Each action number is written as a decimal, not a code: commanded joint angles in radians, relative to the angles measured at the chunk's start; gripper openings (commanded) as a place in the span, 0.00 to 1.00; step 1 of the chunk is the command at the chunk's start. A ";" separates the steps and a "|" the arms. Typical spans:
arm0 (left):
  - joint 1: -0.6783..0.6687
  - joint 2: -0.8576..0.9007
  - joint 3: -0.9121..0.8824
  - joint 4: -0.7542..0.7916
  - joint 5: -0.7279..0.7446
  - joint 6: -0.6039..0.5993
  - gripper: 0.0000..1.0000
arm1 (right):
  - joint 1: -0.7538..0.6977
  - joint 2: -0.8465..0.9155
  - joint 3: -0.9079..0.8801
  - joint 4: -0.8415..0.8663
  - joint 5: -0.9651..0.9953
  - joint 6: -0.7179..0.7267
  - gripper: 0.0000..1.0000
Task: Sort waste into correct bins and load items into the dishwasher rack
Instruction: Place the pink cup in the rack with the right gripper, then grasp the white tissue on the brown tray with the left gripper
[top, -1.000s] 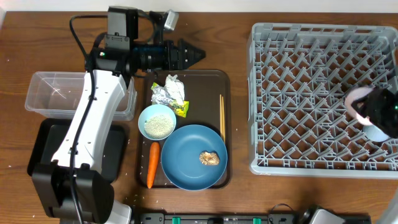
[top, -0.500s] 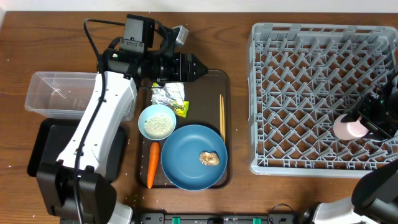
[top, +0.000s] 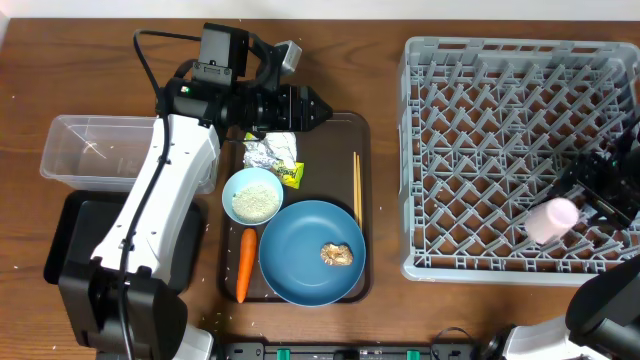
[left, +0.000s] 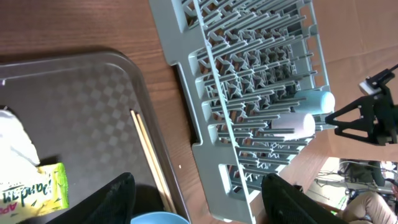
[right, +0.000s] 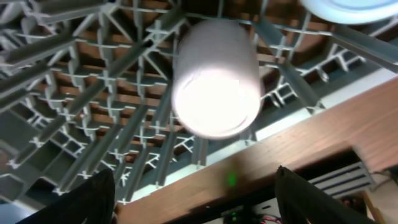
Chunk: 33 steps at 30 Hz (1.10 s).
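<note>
The pink cup (top: 553, 218) stands upside down in the grey dishwasher rack (top: 480, 140), near its front right. My right gripper (top: 585, 195) is open just right of it, not touching; the right wrist view shows the pink cup (right: 216, 74) free between the spread fingers (right: 199, 193), with the light blue cup (right: 354, 9) beside it. My left gripper (top: 320, 108) is open and empty over the brown tray's far edge. On that tray are foil (top: 262, 152), a white wrapper (top: 278, 130), a yellow-green packet (top: 291, 176), chopsticks (top: 357, 188), a rice bowl (top: 252, 197), a carrot (top: 244, 264) and a blue plate (top: 300, 270) with a brown lump (top: 337, 255).
The clear tub (top: 90, 150) and the black tray (top: 65, 245) stand at the left, partly under my left arm. The brown serving tray (top: 335, 135) sits between them and the rack. The left wrist view shows the chopsticks (left: 149, 158) and the rack (left: 249, 56).
My right gripper carried the pink cup toward the rack's front, opened and let it go; the cup now stands upside down. My left arm moved down, then stayed still.
</note>
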 joint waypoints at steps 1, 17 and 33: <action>0.001 -0.008 0.007 -0.026 -0.069 0.035 0.66 | -0.002 -0.024 0.011 0.020 -0.132 -0.060 0.73; 0.001 -0.138 -0.041 -0.392 -0.550 0.042 0.66 | 0.256 -0.401 0.061 0.349 -0.492 -0.163 0.80; -0.005 0.073 -0.313 0.189 -0.764 0.042 0.66 | 0.468 -0.312 0.058 0.345 -0.426 -0.137 0.74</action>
